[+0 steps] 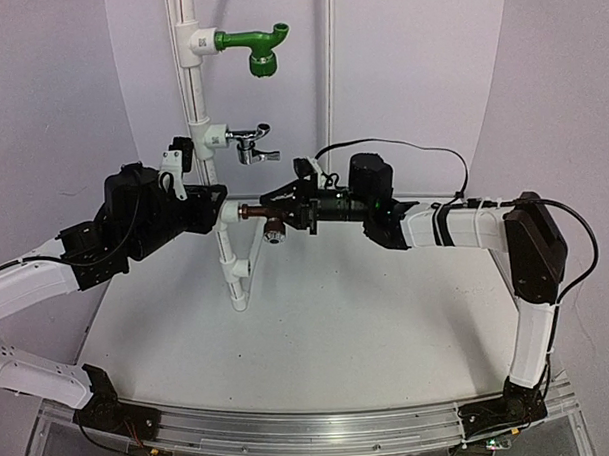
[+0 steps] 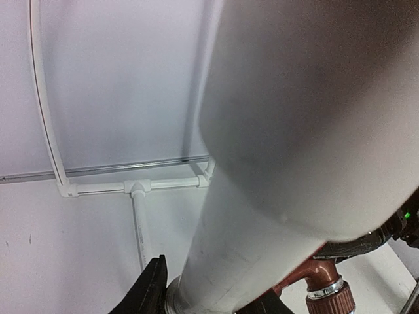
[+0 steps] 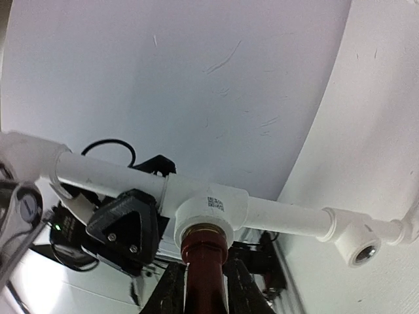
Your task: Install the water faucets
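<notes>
The chrome water faucet (image 1: 250,145) with its lever sits in the middle tee of the upright white pipe (image 1: 195,87). The reddish-brown faucet (image 1: 269,215) lies horizontal, its threaded end in the lower tee (image 1: 227,217). My right gripper (image 1: 302,210) is shut on its body; in the right wrist view the brown faucet (image 3: 206,261) stands between the fingers (image 3: 171,288) and meets the tee (image 3: 209,212). My left gripper (image 1: 217,203) is shut on the white pipe (image 2: 275,163) beside that tee, black fingers (image 2: 154,288) on either side. The brown faucet's spout (image 2: 327,288) shows at the lower right.
A green water faucet (image 1: 255,45) sits in the top tee. A further tee with an open brass socket (image 3: 357,245) ends the pipe run. White pipes and tees (image 2: 134,188) line the back wall. An aluminium rail (image 1: 311,428) runs along the table's near edge.
</notes>
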Motion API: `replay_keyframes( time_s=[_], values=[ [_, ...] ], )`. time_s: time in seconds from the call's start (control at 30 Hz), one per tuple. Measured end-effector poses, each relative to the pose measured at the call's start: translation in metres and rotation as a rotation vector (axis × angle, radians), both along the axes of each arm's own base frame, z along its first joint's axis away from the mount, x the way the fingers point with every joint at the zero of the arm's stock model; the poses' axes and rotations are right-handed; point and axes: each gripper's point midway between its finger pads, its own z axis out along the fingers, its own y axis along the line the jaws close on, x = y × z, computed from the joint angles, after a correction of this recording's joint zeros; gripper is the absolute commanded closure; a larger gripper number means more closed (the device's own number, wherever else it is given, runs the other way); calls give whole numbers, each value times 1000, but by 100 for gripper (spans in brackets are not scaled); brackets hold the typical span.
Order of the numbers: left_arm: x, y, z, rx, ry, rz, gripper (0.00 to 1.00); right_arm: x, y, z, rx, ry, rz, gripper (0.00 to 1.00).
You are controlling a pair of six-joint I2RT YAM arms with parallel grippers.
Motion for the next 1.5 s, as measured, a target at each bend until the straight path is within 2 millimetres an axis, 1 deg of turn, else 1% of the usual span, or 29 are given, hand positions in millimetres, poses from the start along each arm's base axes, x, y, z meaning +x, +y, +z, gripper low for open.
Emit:
replay_keyframes(
  time_s=[0.03,0.13,0.2,0.23,0.33,0.47,0.5,0.63,0.67,0.7,0.8,0.9,0.97,1.07,1.17,1.27,1.33,1.5],
  values=[
    [0,0,0,1,-1,1,100,1,0,-1,10,59,-2,84],
    [0,0,0,3,-3,-1,100,2,-1,-2,34,204,-12,56],
    [-2,-3,1,5,-5,-20,100,5,1,1,55,235,-44,37],
    [-3,-5,0,7,-6,-30,100,5,2,3,61,239,-54,30],
    [-6,-8,1,10,-8,-46,100,3,1,14,74,190,-80,14],
    [-7,-9,1,4,-6,-56,100,2,-12,28,81,92,-112,4],
    [-7,-9,1,4,-6,-58,100,5,-17,32,83,62,-122,2],
    [-8,-10,1,5,-7,-65,100,22,-44,46,87,-80,-162,2],
    [-8,-10,1,5,-7,-65,100,22,-47,48,85,-118,-163,2],
    [-8,-10,1,5,-7,-65,100,29,-57,50,79,-162,-179,2],
    [-8,-10,1,6,-7,-66,100,40,-73,48,19,-308,-217,2],
    [-9,-10,1,5,-7,-66,100,40,-81,44,-69,-491,-244,2],
    [-9,-10,1,6,-7,-68,100,32,-87,42,-117,-635,-250,2],
    [-9,-11,1,8,-7,-71,100,14,-97,43,-163,-892,-230,2],
    [-9,-11,1,8,-7,-73,100,-4,-101,45,-166,-1170,-173,2],
    [-9,-11,1,8,-7,-73,100,-21,-99,36,-153,-1406,-98,2],
    [-8,-12,1,9,-7,-73,100,-29,-96,31,-148,-1516,-56,2],
    [-8,-12,1,8,-7,-73,100,-48,-86,24,-120,-1860,14,2]
  ],
)
